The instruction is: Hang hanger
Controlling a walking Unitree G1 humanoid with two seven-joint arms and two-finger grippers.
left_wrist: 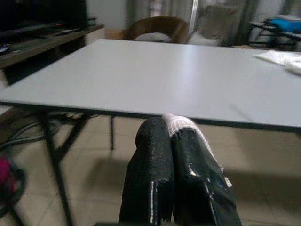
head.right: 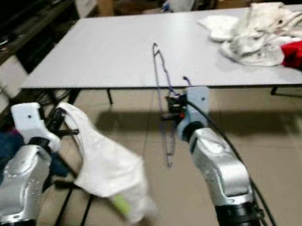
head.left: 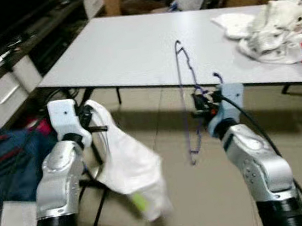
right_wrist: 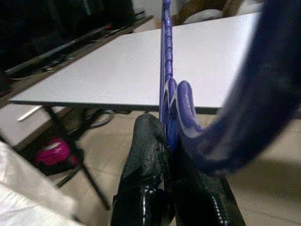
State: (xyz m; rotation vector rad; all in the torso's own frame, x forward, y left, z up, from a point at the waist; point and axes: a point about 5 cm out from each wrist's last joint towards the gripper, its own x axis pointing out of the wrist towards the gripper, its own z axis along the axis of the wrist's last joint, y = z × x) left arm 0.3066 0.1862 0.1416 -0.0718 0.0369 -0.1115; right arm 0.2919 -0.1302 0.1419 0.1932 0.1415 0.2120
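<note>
Hanger: a thin blue-purple wire hanger [head.left: 185, 103] stands upright at centre frame in the left eye view, before the near edge of the table, its top rising above the table edge and its lower end hanging toward the floor.
Right gripper: the right gripper [head.left: 200, 100] sits just right of the wire at mid-height; in the right wrist view its black fingers [right_wrist: 146, 155] are pressed together with the blue wire pinched between them.
Left gripper: the left gripper [left_wrist: 175, 141], at left of frame, has its fingers closed on a white cloth [head.left: 126, 160] that droops toward lower centre.
Table: a grey table [head.left: 132, 49] fills the upper half.
Laundry: a white and red clothes pile [head.left: 273, 32] lies at upper right on the table.
Floor: beige tile floor [head.left: 205, 194] below.
</note>
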